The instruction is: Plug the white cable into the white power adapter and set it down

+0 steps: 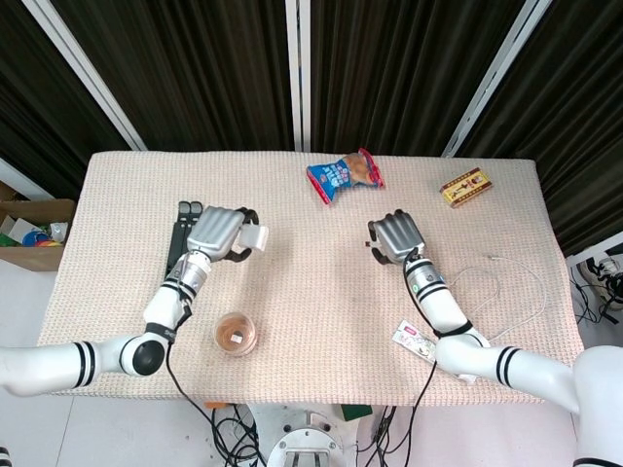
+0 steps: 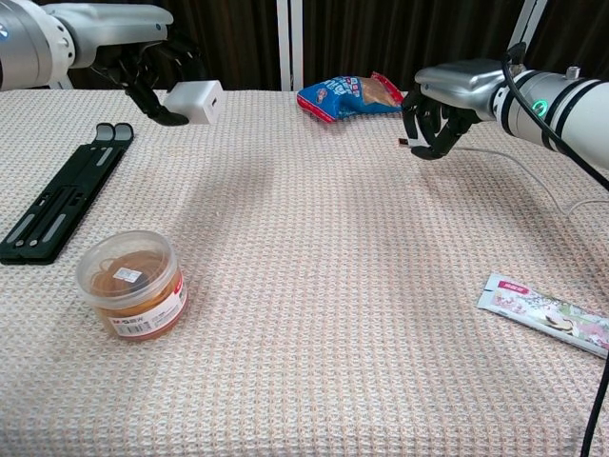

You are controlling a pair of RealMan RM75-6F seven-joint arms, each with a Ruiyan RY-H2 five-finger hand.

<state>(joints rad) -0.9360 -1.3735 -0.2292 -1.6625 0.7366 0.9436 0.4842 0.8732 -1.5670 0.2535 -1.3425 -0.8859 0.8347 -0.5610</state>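
Above the table, left hand (image 2: 143, 76) fingers hold a white cube-shaped power adapter (image 2: 195, 101); right hand (image 2: 447, 105) fingers pinch the white cable (image 2: 514, 162) plug.

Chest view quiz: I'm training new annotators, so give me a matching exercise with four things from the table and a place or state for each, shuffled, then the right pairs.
Things:
1. white power adapter
2. white cable
3. round tub
4. black stand

Places or states:
A. lying flat along the table's left edge
B. plug end held in the right hand
C. lifted off the table in the left hand
D. standing at the front left, lid on

Pairs: 1-C, 2-B, 3-D, 4-A
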